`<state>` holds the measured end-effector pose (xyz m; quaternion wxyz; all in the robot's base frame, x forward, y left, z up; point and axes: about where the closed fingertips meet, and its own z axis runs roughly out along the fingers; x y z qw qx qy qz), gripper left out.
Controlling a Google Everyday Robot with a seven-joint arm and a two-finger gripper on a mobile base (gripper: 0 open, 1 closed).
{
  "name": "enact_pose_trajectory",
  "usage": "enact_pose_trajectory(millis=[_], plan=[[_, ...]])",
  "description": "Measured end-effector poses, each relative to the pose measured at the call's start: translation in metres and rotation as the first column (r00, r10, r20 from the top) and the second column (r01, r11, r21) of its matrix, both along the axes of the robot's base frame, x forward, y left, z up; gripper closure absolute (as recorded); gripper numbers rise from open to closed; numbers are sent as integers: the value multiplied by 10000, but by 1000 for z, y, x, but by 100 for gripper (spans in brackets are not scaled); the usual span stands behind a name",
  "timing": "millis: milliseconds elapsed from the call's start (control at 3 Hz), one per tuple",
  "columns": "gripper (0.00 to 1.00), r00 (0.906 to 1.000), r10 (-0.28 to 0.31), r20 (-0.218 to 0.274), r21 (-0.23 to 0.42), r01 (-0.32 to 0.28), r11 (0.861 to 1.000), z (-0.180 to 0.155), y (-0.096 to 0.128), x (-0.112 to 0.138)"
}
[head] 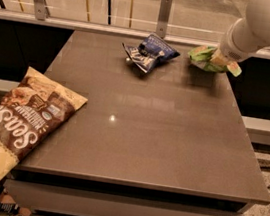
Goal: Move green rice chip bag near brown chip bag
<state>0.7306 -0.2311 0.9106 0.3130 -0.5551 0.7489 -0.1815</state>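
Note:
The green rice chip bag (206,59) is at the table's far right corner, partly covered by the white arm. My gripper (219,56) is at the bag, on its right part, hidden behind the arm's wrist. The bag casts a shadow on the table just below it. The brown chip bag (15,122) lies at the near left, hanging over the table's left edge, far from the green bag.
A small dark-blue snack bag (150,52) lies at the back middle of the grey table (141,131), left of the green bag. A glass railing with metal posts (163,13) runs behind the table. The white arm (269,24) comes in from the upper right.

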Motion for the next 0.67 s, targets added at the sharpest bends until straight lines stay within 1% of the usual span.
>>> enact_pose_trajectory(millis=[333,667], plan=[[100,9981,593,177,74,-595,9982,33,-5,-7],[100,9911,1270,391,16,-1272,9919,68,-2,-15]])
